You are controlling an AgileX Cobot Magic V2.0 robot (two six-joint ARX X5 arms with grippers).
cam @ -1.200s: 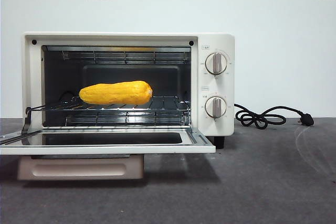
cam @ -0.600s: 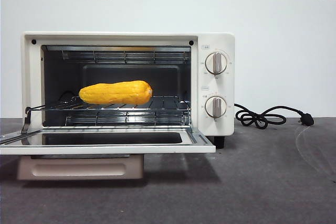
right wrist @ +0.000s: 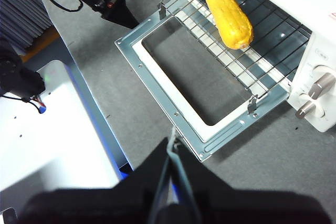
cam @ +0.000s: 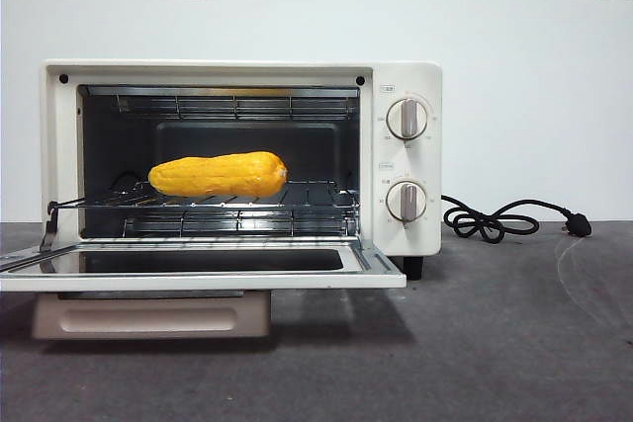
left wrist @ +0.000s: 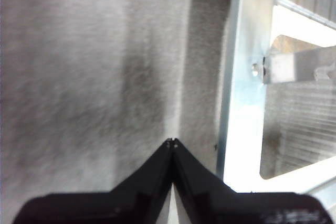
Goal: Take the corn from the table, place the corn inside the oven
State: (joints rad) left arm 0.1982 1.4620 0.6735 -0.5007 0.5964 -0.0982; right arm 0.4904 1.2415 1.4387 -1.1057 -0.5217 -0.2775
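The glossy yellow-orange corn [cam: 219,175] lay lengthwise on the wire rack [cam: 297,195] inside the cream-white Toshiba toaster oven [cam: 410,160], exactly where it had rested a second earlier, with nothing in the front view having shifted. The glass door [cam: 198,266] hung fully open and flat above the mottled dark grey desk [cam: 495,343], a black cord [cam: 495,219] coiled beside the two round knobs' side. The left tool [left wrist: 172,141] hovered by the door's metal edge, tips pinched together and empty, while the right tool [right wrist: 171,145] hung well back, likewise closed on nothing.
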